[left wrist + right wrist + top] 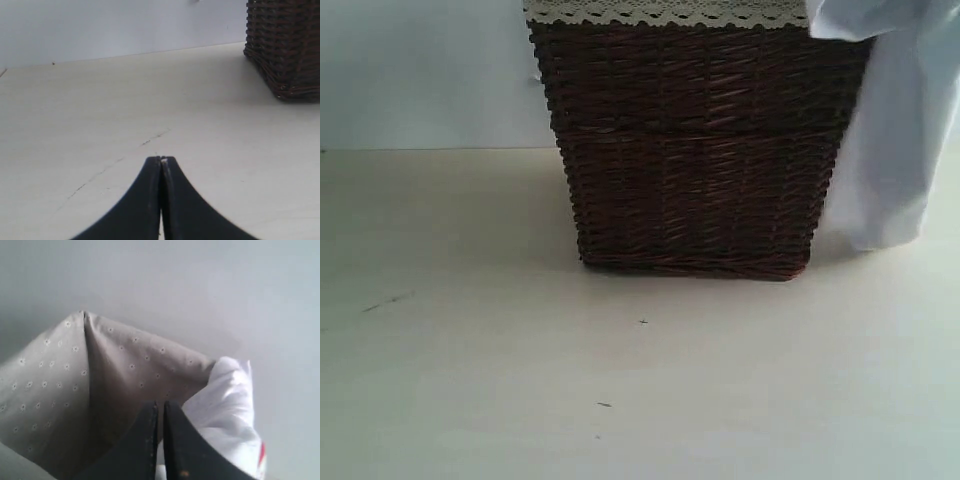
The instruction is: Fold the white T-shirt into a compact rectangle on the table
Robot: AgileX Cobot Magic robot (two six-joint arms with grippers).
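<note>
White T-shirt (890,150) hangs limp down wicker basket (700,150), judged light and soft, best pinched at an edge; left fingers (145,200) closed empty, right fingers (142,440) closed on its cloth.

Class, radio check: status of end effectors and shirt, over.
Left end effector shut, empty, over table. Right end effector shut on white T-shirt. Shirt hangs unfolded beside basket.

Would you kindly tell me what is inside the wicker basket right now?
A beige dotted lining and part of the white T-shirt, hanging out over one corner. The bottom of the basket is hidden.
</note>
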